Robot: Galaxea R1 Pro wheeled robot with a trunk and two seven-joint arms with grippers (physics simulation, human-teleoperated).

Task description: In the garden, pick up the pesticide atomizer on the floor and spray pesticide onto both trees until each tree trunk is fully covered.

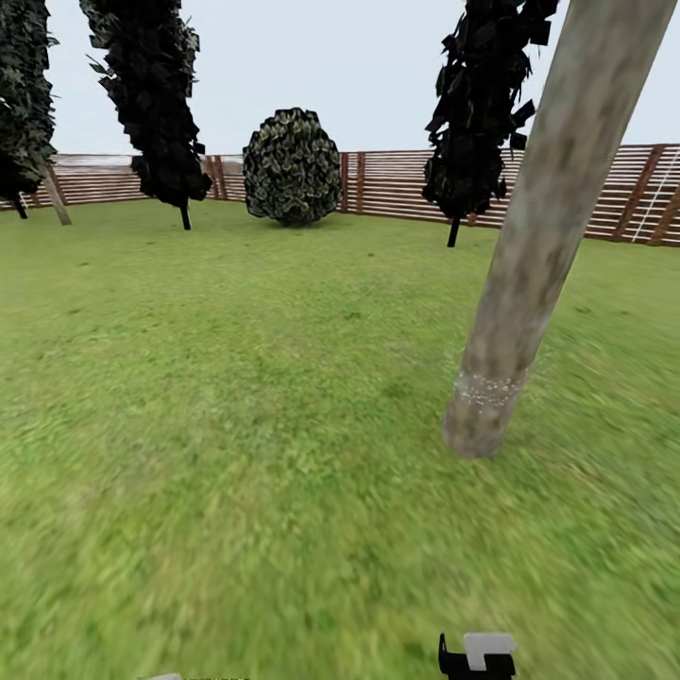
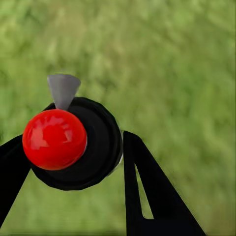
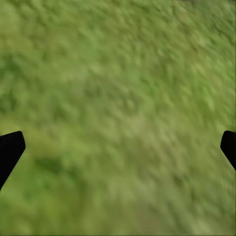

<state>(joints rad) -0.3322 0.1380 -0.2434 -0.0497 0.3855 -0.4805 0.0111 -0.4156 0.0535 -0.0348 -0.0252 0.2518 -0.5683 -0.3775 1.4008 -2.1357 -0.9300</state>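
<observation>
Left wrist view: pesticide atomizer (image 2: pixel 73 145) apparently between left end effector (image 2: pixel 73 167) fingers.

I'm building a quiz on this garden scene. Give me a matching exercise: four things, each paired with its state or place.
Things:
1. pesticide atomizer
2. right gripper
3. tree trunk
4. round bush

States:
A. by the fence
B. whitish specks near its base
C. open over grass
D. between the left gripper fingers

Pairs: 1-D, 2-C, 3-B, 4-A

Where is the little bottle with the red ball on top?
The dark bottle with the red round top sits between the left gripper fingers in the left wrist view, above green grass.
</observation>
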